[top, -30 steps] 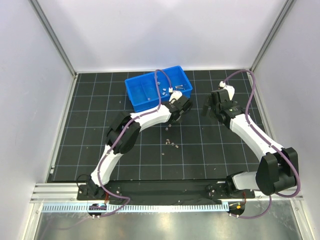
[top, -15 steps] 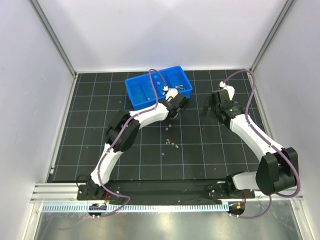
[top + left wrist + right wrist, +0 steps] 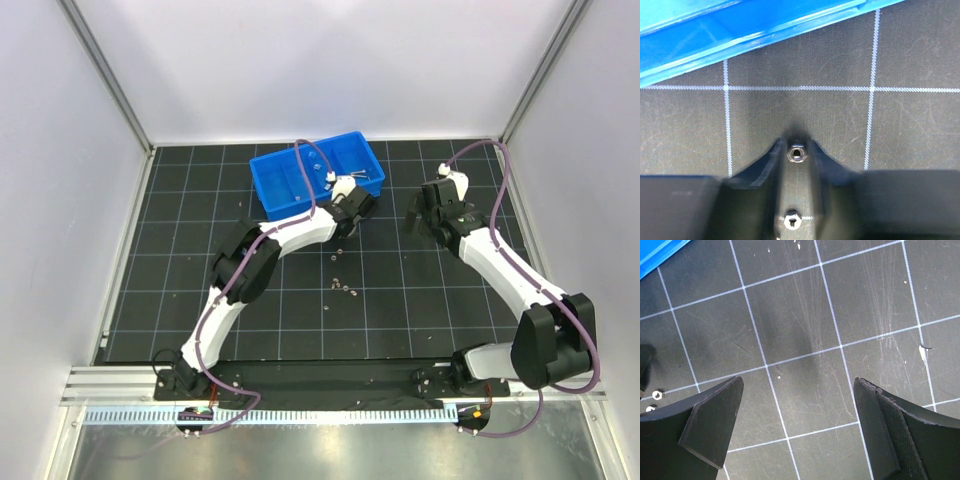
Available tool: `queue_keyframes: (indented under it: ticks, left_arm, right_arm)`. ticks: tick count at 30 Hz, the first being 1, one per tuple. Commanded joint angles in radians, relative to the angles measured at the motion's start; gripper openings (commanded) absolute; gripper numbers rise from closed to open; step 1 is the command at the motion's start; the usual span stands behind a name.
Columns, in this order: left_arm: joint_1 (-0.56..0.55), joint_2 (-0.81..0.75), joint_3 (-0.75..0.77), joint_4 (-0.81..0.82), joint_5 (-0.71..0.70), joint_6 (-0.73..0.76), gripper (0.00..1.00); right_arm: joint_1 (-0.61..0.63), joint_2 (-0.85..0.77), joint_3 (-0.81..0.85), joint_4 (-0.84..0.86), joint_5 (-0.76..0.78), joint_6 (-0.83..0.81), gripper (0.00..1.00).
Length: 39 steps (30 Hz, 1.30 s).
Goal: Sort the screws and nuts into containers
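The blue tray (image 3: 318, 176) with its containers stands at the back of the black grid mat, with small silver pieces in its right sections. My left gripper (image 3: 346, 228) is low on the mat just in front of the tray's right end. In the left wrist view its fingertips (image 3: 781, 148) close in tightly on both sides of a nut (image 3: 796, 153) that lies on the mat. A second nut (image 3: 791, 220) lies nearer the front between the fingers. The tray's wall (image 3: 740, 35) runs across the top. My right gripper (image 3: 800, 430) hangs wide open over bare mat.
Several loose nuts and screws (image 3: 340, 285) lie on the mat in front of the left gripper. Two nuts (image 3: 656, 395) show at the left edge of the right wrist view, and a tray corner (image 3: 660, 252) at its top left. White walls enclose the mat.
My left gripper has shifted a little left and toward the tray's front wall and its jaws have narrowed. The right arm has not moved.
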Motion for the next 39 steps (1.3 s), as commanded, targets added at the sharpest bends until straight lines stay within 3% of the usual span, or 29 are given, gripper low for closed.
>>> queue_keyframes:
  ticks: [1, 10, 17, 21, 24, 25, 39]
  left_arm:
    - [0.001, 0.009, -0.047, 0.0, 0.027, -0.024, 0.22]
    - [0.001, -0.012, -0.041, 0.001, 0.024, -0.005, 0.12]
    - [0.008, -0.181, -0.044, 0.012, -0.002, 0.054, 0.13]
    - [0.014, -0.219, -0.035, -0.018, 0.03, 0.071, 0.25]
    - [0.013, -0.232, -0.082, -0.022, 0.071, 0.04, 0.54]
    - [0.01, -0.229, -0.093, -0.017, 0.076, 0.039, 0.56]
    - [0.014, -0.117, -0.084, -0.023, 0.068, 0.052, 0.54]
  right_arm:
    - [-0.004, 0.007, 0.021, 0.013, 0.002, -0.001, 0.99]
    - [-0.004, 0.007, 0.021, 0.008, 0.005, -0.001, 1.0]
    - [-0.004, 0.002, 0.022, 0.013, 0.002, 0.002, 1.0]
    - [-0.004, 0.007, 0.025, 0.011, 0.001, 0.002, 1.0]
    - [-0.004, 0.01, 0.016, 0.017, 0.01, 0.0, 1.0]
    - [-0.004, 0.011, 0.015, 0.017, 0.013, 0.002, 1.0]
    - [-0.004, 0.025, 0.013, 0.013, 0.019, -0.001, 1.0]
